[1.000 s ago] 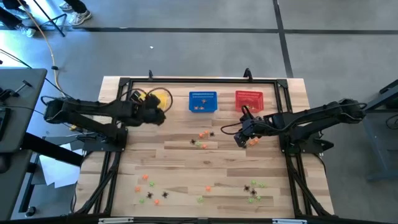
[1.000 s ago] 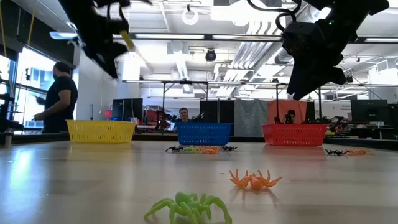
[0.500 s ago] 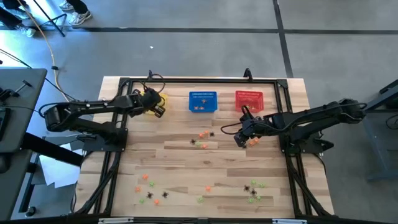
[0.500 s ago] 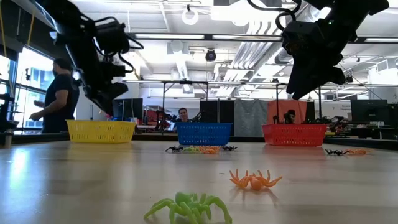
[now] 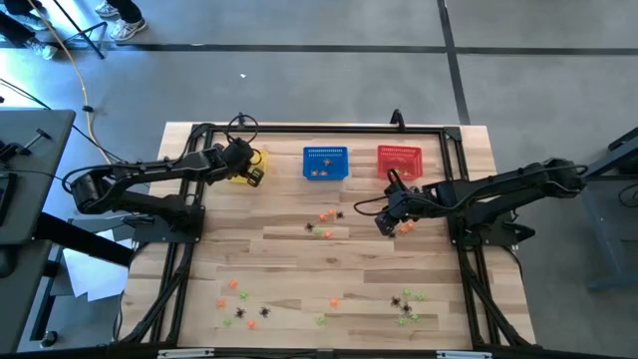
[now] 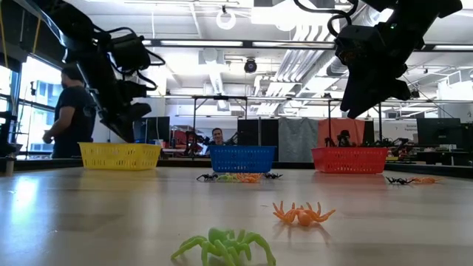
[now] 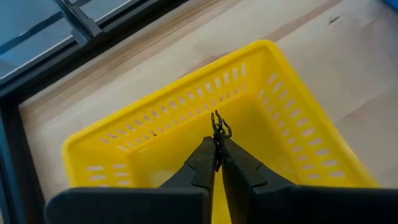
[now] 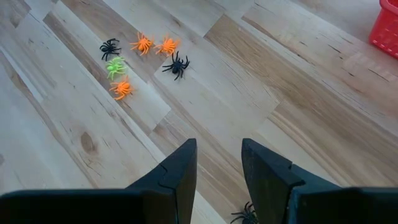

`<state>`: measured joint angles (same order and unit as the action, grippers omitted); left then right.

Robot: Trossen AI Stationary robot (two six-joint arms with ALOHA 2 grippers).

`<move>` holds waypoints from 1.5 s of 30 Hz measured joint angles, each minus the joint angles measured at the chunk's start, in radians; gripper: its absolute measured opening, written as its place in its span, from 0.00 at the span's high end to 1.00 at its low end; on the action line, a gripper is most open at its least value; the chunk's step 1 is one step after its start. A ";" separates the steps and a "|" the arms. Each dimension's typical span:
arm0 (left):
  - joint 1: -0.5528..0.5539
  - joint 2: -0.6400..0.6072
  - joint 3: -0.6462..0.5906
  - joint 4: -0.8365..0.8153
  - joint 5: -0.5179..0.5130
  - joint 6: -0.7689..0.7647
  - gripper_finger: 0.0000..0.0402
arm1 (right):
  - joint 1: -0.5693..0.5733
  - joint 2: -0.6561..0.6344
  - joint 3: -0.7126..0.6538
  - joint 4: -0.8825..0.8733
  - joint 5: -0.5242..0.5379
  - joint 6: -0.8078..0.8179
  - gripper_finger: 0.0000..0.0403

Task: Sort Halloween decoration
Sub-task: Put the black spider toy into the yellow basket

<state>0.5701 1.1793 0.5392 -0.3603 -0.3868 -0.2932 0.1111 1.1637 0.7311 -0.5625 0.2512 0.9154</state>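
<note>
The left claw (image 7: 216, 163) is hanging over the yellow basket (image 7: 292, 118) at the surface's eleven o'clock, pinching a black spider (image 7: 219, 128); it should spread only once centred inside the walls. The right claw (image 8: 219, 163) is waiting spread near three o'clock.

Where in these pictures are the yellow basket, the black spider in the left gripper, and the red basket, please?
yellow basket (image 7: 292, 134): left wrist view, inner side wall.
black spider (image 7: 219, 129): left wrist view, body above the fingertips.
red basket (image 6: 349, 159): low view, front wall.
</note>
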 joint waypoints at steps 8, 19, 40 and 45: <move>0.000 0.000 0.000 0.000 0.025 -0.019 0.91 | 0.000 0.000 0.000 0.000 0.000 0.000 0.69; 0.000 0.000 0.000 0.000 0.037 -0.019 0.65 | 0.000 0.000 0.000 0.000 0.000 0.000 0.69; -0.576 -0.041 0.058 0.362 0.122 -0.107 0.66 | 0.000 0.000 0.000 0.000 0.000 0.000 0.69; -0.671 0.138 0.057 0.483 0.051 -0.087 0.66 | 0.000 0.000 0.000 0.000 0.000 0.000 0.69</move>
<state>-0.1005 1.3177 0.5964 0.1230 -0.3359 -0.3801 0.1112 1.1637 0.7311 -0.5621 0.2512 0.9154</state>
